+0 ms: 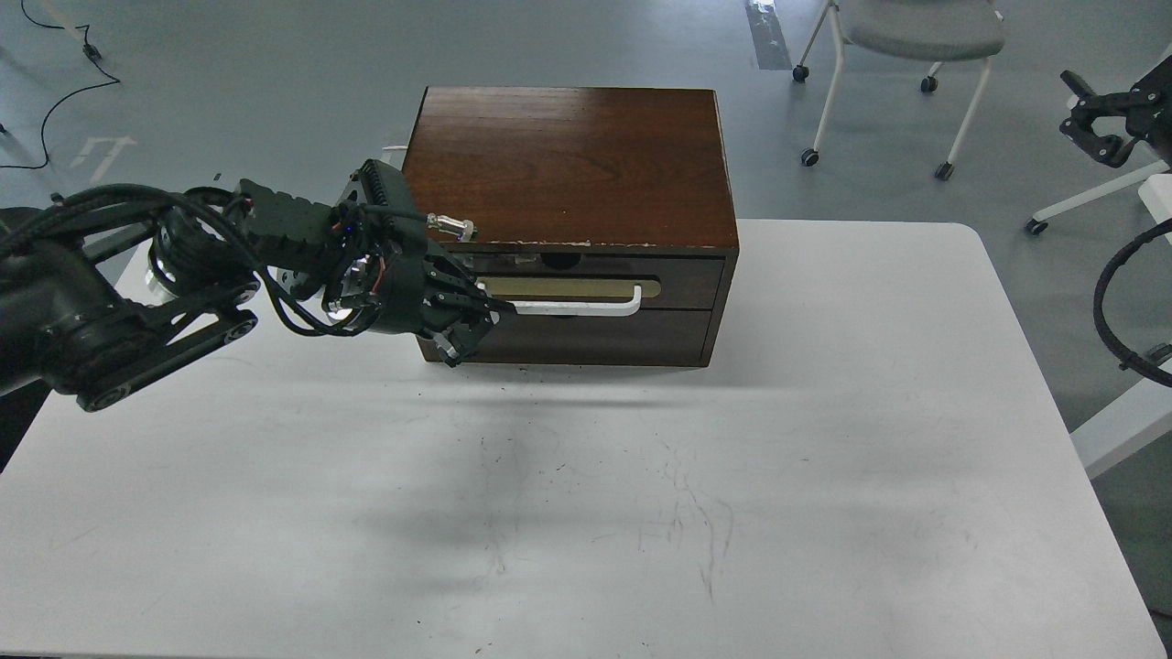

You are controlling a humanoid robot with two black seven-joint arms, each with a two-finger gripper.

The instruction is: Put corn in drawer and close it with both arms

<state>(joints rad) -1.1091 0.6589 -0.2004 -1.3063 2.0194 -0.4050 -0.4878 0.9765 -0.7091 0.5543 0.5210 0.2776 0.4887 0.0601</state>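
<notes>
The dark brown drawer [682, 282] is the upper front of a wooden box [568, 165] at the back of the white table [824, 412]. It sits flush with the plain panel below it, so it looks shut. Its white bar handle [577, 308] lies on a brass-coloured plate. My left gripper [472, 331] is at the handle's left end with its jaws spread. One finger [487, 307] touches the handle's end and the other hangs lower, in front of the lower panel. It holds nothing. My right gripper [1094, 119] is raised at the far right, off the table, with its fingers apart. The corn is out of view.
A grey wheeled chair [916, 37] stands on the floor behind the table. A black looped cable [1112, 302] hangs at the right edge. Another white table edge [1122, 430] lies to the right. Cables [64, 101] run over the floor at the back left.
</notes>
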